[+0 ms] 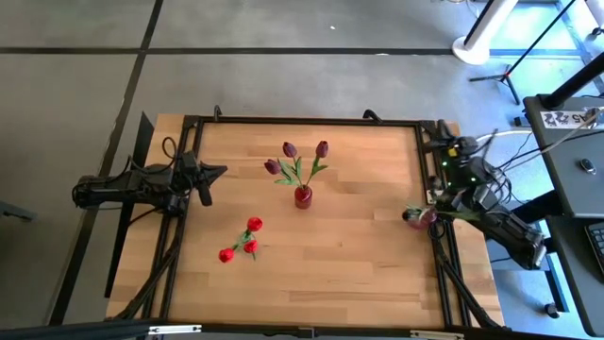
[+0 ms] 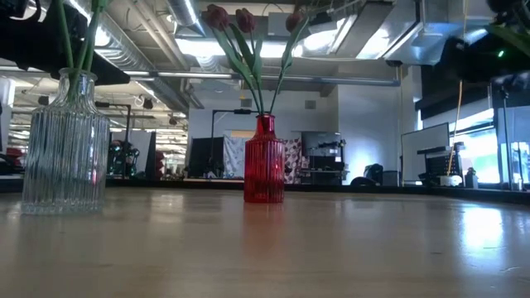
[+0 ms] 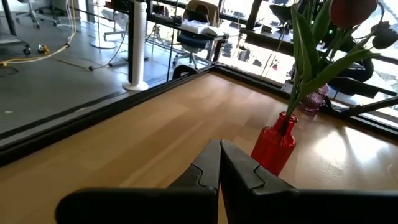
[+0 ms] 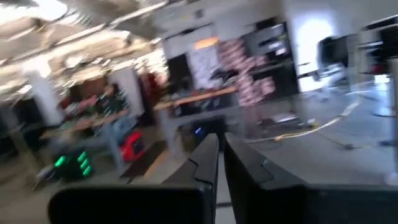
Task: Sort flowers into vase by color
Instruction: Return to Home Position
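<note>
At table centre, 3 maroon-purple tulips [image 1: 290, 149] stand in a red vase [image 1: 303, 196]. Stems are bunched at the neck and the heads fan apart above it. In the low view the vase is ribbed and upright, w/ green stems rising to the heads near the picture's top.

Toward the front edge on the left arm's side, 3 red tulips [image 1: 254, 224] cluster close together. Their stems go down into a clear ribbed vase [image 2: 66, 149], upright and well apart from the red one. From above, the glass barely shows under the heads.

A 3rd small pale vase [image 1: 420, 216] sits at the table's right edge, just beside the right arm [image 1: 510, 231]. Green leaves lean out of it toward that arm. Can't tell the head colour there.

The left gripper [image 1: 219, 172] is at the table's left edge, pointing in toward the red vase, nothing in it. In the left wrist view its fingers [image 3: 208, 162] are pressed together, w/ only a hairline seam between them, well above bare wood.

The right gripper [image 4: 221, 138] is off the right edge, aimed out at the room. Its fingers are also together and empty, and that view is blurred.

The left arm [image 1: 123, 187] is stretched flat across the frame's left rail. The wooden table [image 1: 359, 264] holds only the 3 vases.
</note>
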You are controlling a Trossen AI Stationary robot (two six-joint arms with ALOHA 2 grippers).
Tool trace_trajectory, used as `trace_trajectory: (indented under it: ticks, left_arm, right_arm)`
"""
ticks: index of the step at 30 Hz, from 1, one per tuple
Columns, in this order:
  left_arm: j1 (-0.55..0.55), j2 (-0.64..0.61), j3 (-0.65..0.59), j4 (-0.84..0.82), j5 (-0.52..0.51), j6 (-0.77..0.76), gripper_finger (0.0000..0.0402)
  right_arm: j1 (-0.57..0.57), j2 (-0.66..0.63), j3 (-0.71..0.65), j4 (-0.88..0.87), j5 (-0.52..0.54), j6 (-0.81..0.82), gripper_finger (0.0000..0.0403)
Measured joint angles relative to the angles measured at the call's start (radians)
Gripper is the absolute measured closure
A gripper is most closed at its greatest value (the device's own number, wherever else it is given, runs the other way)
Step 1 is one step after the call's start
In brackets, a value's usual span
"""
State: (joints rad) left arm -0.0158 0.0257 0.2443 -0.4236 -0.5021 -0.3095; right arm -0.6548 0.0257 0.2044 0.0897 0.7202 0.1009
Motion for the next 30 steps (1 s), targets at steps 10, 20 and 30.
trace_trajectory:
  ticks: [10, 20, 30]
  left_arm:
    - [0.0, 0.0, 0.0, 0.021, -0.005, -0.001, 0.0401]
    - [0.0, 0.0, 0.0, 0.023, 0.109, 0.024, 0.0401]
    - [0.0, 0.0, -0.035, 0.093, 0.131, 0.119, 0.0401]
  right_arm:
    - [0.0, 0.003, -0.132, 0.035, -0.278, 0.05, 0.0375]
    - [0.0, 0.004, -0.189, -0.016, -0.299, 0.082, 0.0375]
    - [0.001, 0.018, -0.189, -0.023, -0.339, 0.078, 0.0375]
